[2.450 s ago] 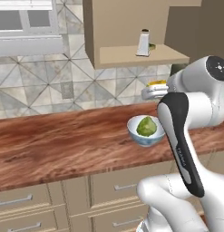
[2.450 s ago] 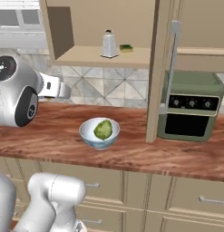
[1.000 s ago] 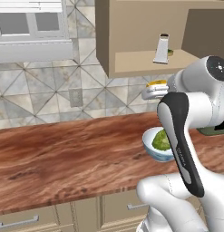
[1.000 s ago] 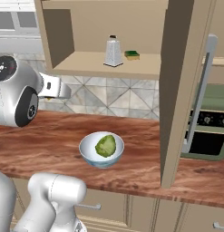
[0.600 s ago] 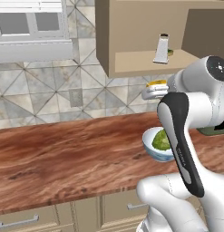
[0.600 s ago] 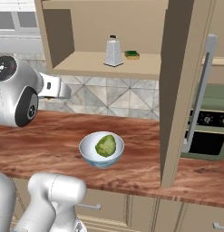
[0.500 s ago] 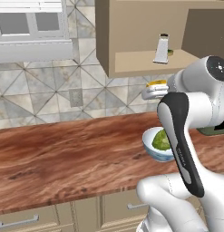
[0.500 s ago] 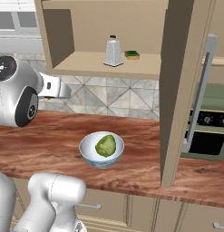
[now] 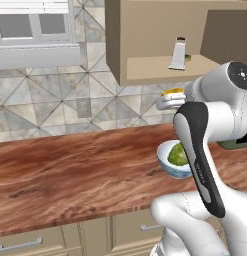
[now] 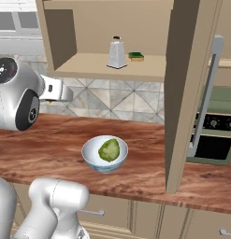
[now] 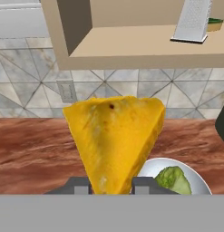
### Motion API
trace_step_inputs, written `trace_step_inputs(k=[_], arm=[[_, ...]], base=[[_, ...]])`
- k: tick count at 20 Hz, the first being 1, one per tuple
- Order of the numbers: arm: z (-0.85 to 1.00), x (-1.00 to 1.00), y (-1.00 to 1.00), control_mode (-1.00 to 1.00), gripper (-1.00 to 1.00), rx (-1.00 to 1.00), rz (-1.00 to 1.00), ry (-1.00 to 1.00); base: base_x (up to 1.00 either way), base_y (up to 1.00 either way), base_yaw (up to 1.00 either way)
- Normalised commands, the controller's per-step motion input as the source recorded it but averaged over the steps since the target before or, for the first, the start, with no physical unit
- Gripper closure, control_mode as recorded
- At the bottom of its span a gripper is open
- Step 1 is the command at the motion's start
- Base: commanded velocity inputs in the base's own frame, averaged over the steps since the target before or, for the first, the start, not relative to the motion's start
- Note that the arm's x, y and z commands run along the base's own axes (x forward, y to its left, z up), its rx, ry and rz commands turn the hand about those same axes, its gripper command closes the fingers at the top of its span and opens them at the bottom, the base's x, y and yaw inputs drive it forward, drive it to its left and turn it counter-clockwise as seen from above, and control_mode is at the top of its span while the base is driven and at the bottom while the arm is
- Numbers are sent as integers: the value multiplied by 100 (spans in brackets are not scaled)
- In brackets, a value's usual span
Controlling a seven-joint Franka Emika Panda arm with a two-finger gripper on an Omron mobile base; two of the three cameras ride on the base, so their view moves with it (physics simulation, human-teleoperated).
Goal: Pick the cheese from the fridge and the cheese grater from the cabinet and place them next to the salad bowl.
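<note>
Gripper [image 11: 111,183] clamps the cheese [image 11: 114,141] above the counter [image 9: 70,170]; released over the bowl [image 10: 104,153], it could drop into the lettuce.

2 base views flank the salad bowl [image 9: 174,159]; hand view nearer.

cheese [image 11: 114,140] is showing up yellow-orange with a tiny dark speck near the top, and the gripper [image 11: 110,185] tips pinching it are looking dark grey. salad bowl [image 10: 104,153] is reading white to pale blue with a green lettuce ball [image 10: 109,150] in it. cheese grater [image 10: 117,53] is looking silver with a dark handle, cabinet [image 10: 117,65] is coming across plain tan. counter [image 9: 70,175] is showing reddish-brown wood grain, backsplash [image 9: 60,107] is doing grey triangle tiles, sponge [image 10: 136,57] is looking green and yellow
</note>
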Motion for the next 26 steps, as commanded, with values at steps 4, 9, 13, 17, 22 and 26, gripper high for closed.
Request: trace_step_inputs(k=[4,9,13,17,22,26], arm=[[0,0,0,100,100,0,0,0],[0,0,0,-100,100,0,0,0],[0,0,0,-100,100,0,0,0],[-15,-5,1,-100,100,-12,4,3],[-58,18,44,-100,100,-36,1,10],[-32,37,28,-100,100,0,0,10]], base=[[0,0,0],[0,0,0],[0,0,0],[0,0,0],[0,0,0],[0,0,0]])
